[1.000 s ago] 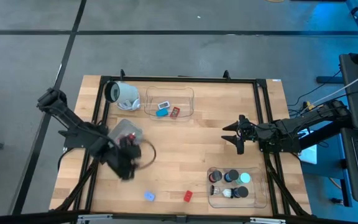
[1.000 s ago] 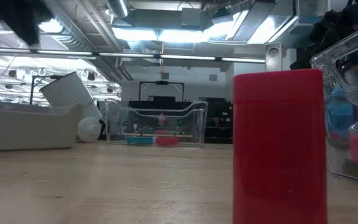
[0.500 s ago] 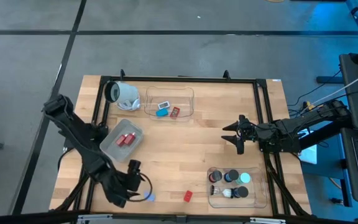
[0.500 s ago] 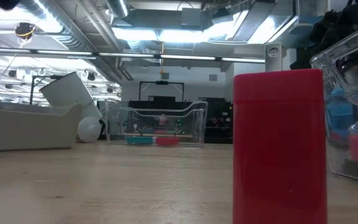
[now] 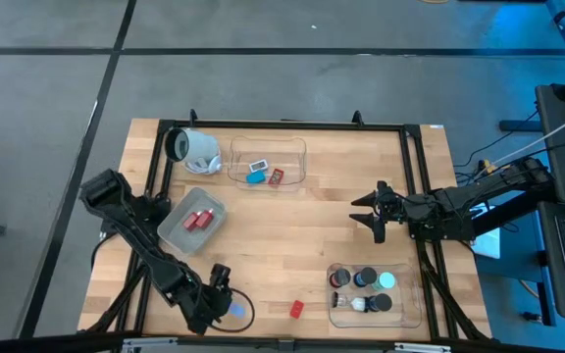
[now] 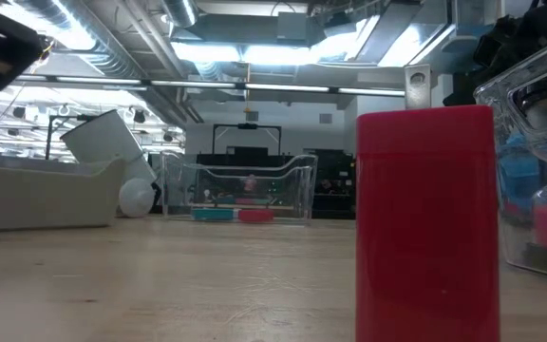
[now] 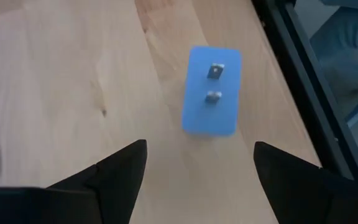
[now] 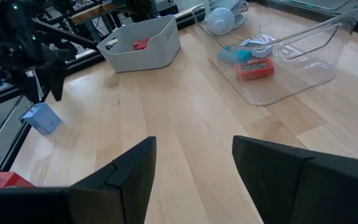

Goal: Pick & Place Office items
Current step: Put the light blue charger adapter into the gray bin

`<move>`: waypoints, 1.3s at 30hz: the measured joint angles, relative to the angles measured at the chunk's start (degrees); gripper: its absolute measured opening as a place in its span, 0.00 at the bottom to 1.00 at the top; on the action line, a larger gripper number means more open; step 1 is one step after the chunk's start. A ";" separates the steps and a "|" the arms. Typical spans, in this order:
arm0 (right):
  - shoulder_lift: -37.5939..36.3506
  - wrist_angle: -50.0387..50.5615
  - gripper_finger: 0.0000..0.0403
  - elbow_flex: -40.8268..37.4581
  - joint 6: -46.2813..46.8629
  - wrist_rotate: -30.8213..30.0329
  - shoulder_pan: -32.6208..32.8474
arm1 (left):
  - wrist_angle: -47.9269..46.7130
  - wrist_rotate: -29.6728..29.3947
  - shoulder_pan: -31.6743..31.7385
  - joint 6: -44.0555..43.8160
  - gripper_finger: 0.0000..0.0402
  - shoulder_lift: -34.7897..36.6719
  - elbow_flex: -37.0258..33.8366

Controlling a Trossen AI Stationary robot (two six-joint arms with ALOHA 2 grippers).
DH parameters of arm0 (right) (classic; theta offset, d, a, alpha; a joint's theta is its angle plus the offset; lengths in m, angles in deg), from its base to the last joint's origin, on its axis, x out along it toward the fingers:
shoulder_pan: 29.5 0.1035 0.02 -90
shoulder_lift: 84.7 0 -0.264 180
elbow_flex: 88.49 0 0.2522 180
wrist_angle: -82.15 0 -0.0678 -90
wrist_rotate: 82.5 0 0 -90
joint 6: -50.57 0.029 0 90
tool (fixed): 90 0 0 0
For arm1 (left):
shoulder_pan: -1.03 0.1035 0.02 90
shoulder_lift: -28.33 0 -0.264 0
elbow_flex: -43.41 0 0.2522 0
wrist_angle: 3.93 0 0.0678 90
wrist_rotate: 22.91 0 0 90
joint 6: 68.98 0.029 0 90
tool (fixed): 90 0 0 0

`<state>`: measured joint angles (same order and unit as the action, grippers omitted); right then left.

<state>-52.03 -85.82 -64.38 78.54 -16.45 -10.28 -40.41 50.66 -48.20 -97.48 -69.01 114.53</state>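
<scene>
- Surface (image 5: 292,226): pale wooden butcher-block planks, framed by a black metal rail.
- Blue piece (image 7: 211,91): a flat rounded rectangle of matte blue plastic with two small metal prongs on its face, lying on the wood near the front edge; the high view is showing only a sliver of it (image 5: 235,310) beside the left gripper.
- Left gripper (image 5: 220,294): hanging over the front-left of the surface, its jaws standing spread wide and released, empty, the blue piece lying just ahead of them and untouched.
- Red block (image 5: 296,308): a small boxy red item sitting alone on the wood to the right of the blue piece; in the low view it is filling the foreground as a tall glossy red slab (image 6: 427,223).
- Grey bin (image 5: 191,221): an opaque rounded-corner tub carrying red items.
- Clear tray (image 5: 267,163): transparent plastic at the back, holding a white, a teal-blue and a red piece.
- Second clear tray (image 5: 337,309): at the front right, holding sand timers with round black and teal caps.
- White cylinder (image 5: 193,149): lying on its side at the back left.
- Right gripper (image 5: 373,212): waiting over the right side, jaws partly parted and gripping nothing.
</scene>
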 joint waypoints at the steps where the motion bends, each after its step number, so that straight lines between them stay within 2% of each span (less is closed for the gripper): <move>1: 0.00 0.02 0.53 0.00 0.00 -0.01 0.00 | 0.94 -0.02 0.15 0.38 0.73 -0.61 0.02; 10: 0.00 0.02 0.53 0.00 0.02 0.00 0.00 | 7.28 -2.03 1.78 3.39 0.73 -2.30 0.02; 17: 0.00 0.00 0.53 0.00 0.00 0.00 -0.01 | 7.63 -0.45 2.95 2.29 0.71 -2.35 0.00; 24: 0.00 0.02 0.53 0.00 0.01 0.00 0.00 | 7.59 2.63 2.88 2.30 0.60 -2.35 0.01; 30: 0.00 0.00 0.53 0.00 0.02 0.00 -0.02 | 8.19 0.16 2.90 2.72 0.49 -2.35 0.00; 37: 0.00 0.01 0.53 0.00 0.01 0.00 -0.01 | 8.44 -1.12 2.90 1.50 0.30 -2.35 0.00; 39: 0.00 0.02 0.53 0.00 0.01 0.00 -0.01 | 8.33 -1.10 2.92 0.52 0.29 -2.13 0.00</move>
<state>-52.03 -85.80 -64.38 78.55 -16.45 -10.29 -32.08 49.57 -45.28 -96.96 -71.13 114.53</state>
